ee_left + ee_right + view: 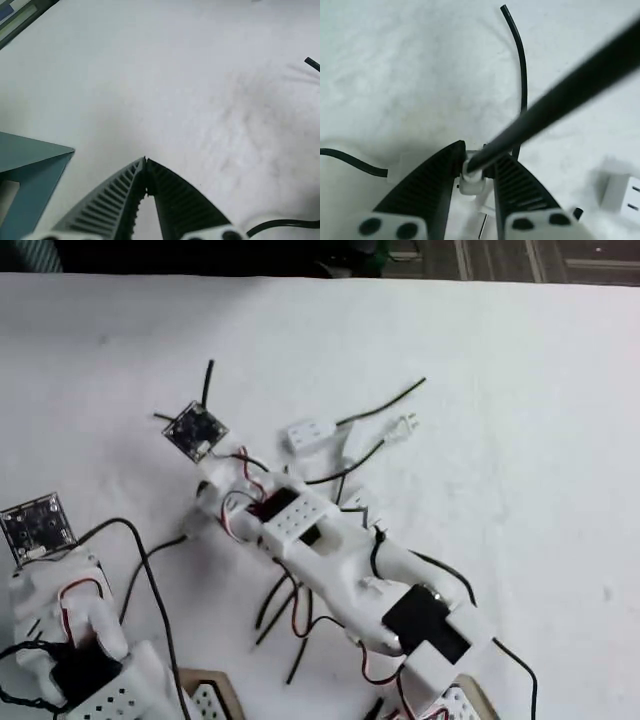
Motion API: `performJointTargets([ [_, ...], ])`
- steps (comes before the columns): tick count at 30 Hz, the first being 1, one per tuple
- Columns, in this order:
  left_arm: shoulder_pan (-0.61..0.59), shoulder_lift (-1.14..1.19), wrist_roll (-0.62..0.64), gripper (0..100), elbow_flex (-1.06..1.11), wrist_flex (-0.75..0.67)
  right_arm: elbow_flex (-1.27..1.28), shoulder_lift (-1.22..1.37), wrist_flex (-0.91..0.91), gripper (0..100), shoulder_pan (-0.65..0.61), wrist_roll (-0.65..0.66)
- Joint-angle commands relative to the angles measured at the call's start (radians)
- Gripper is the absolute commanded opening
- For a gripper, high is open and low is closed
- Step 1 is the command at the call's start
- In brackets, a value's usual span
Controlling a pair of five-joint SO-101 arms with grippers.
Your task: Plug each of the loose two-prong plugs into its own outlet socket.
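Plug-to-socket offset is what the coming move turns on. The right gripper [475, 157] pinches a white two-prong plug [469, 181] by its body, and the plug's black cord [560, 95] rises steeply past the wrist camera. The white outlet socket block [621, 192] rests on the table [395, 65] near the gripper but apart from it, off to one side and not under the plug. In the high view the same block [308, 436] lies to the right of that arm's wrist. Its long axis runs roughly across the table, and its slots seem to face upward (two dark slits show on it from the wrist). I judge that the plug needs a sideways carry toward the block, then a descent with the prongs turned to match the slits. A second loose plug [403, 427] lies just beyond the block, on the side away from the gripper, with its cord trailing back toward the arm. The left gripper [146, 165] has its fingers pressed together on nothing, over bare table at the near left corner, well apart from block and plugs. The right arm is clearly the nearer one.
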Motion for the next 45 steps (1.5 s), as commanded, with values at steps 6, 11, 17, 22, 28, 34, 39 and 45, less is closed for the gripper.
performJointTargets([
  [6,-0.01,-0.008,-0.006,2,-0.005,0.005,-0.034,-0.013,0.054,1.7,-0.027,-0.003],
  [11,-0.01,-0.008,-0.006,2,-0.005,0.005,-0.037,-0.013,0.054,1.7,-0.025,-0.003],
  [17,-0.01,-0.008,-0.006,2,-0.005,0.005,-0.038,-0.007,0.048,1.7,-0.024,-0.043],
  [22,-0.01,-0.008,-0.006,2,-0.005,0.005,-0.034,-0.002,0.054,1.7,-0.024,-0.051],
  [28,-0.01,-0.008,-0.006,2,-0.005,0.005,-0.026,-0.002,0.084,1.7,-0.019,-0.052],
  [34,-0.01,-0.008,-0.006,2,-0.005,0.005,-0.031,0.01,0.147,1.7,-0.019,-0.052],
  [39,-0.01,-0.008,-0.006,2,-0.005,0.005,-0.1,0.09,0.219,1.7,-0.015,-0.044],
  [45,-0.008,-0.008,-0.006,2,-0.005,0.005,-0.195,0.148,0.392,1.7,-0.016,-0.043],
])
